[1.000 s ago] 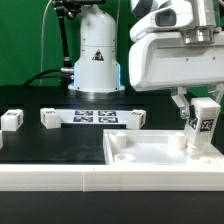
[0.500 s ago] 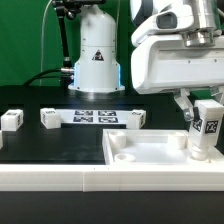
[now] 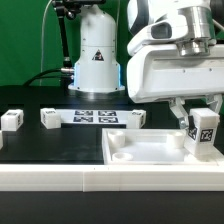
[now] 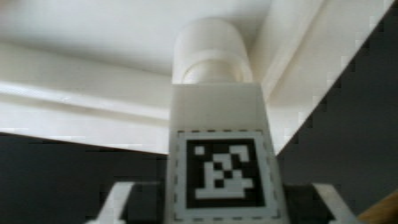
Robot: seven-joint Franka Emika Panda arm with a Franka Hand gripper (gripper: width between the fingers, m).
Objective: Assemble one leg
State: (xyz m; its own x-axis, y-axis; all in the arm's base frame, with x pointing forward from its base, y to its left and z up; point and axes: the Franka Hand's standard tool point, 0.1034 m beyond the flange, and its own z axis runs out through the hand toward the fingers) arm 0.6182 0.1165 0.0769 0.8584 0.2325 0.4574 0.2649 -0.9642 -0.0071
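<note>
The panel (image 3: 150,150) lies nearest on the bench (image 3: 60,145). Over its corner at the exterior view's right, your end effector (image 3: 200,116) clamps the leg (image 3: 204,130) upright. Lower it straight, without tilt, then twist gently until it seats.

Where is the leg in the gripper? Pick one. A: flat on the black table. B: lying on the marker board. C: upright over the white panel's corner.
C: the gripper grips the leg upright over the panel, at its corner on the exterior view's right.
</note>
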